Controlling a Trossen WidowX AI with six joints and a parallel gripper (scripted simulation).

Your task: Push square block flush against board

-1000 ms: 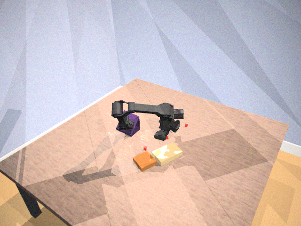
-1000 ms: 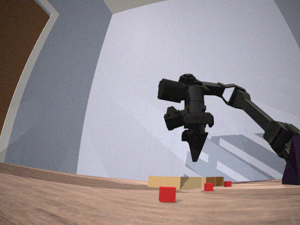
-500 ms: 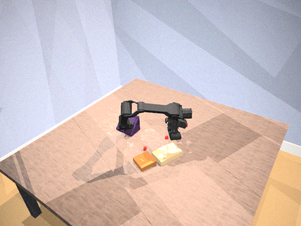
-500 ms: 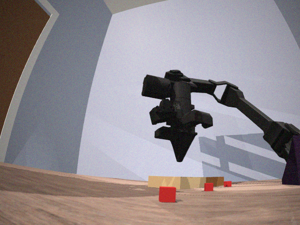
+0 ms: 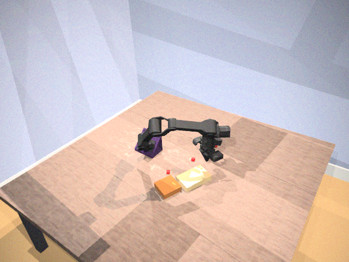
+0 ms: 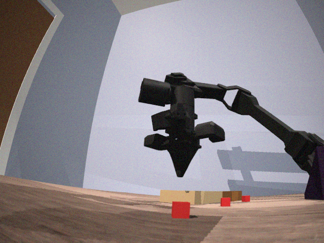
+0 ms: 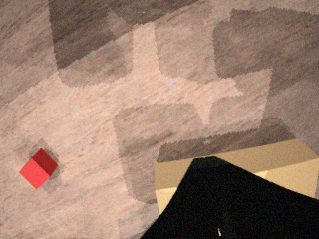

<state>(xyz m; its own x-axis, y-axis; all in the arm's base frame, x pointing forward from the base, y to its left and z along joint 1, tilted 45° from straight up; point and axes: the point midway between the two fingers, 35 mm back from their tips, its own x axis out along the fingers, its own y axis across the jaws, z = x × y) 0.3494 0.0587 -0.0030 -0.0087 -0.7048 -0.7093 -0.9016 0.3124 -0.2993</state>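
The orange square block [image 5: 167, 186] [image 6: 236, 196] lies flat at the left end of the pale yellow board [image 5: 194, 179] [image 6: 175, 197] [image 7: 289, 155]. One block side faces that end, with at most a thin gap; I cannot tell if they touch. In the top view the block looks shifted slightly toward the back, so the long edges do not look even. My gripper [image 5: 206, 160] [image 6: 179, 176] [image 7: 203, 167] is shut and empty, pointing down. It hangs above the table at the board's far side, clear of both parts. The block is not seen in the wrist view.
Three small red cubes lie behind the parts: one [image 5: 168, 171] [image 6: 245, 198] near the block, one [image 5: 193, 159] [image 6: 225, 201] behind the board, and one [image 5: 215, 146] [image 6: 180, 209] beyond the gripper. The arm's purple base [image 5: 156, 149] [image 6: 317, 180] stands at the back left in the top view.
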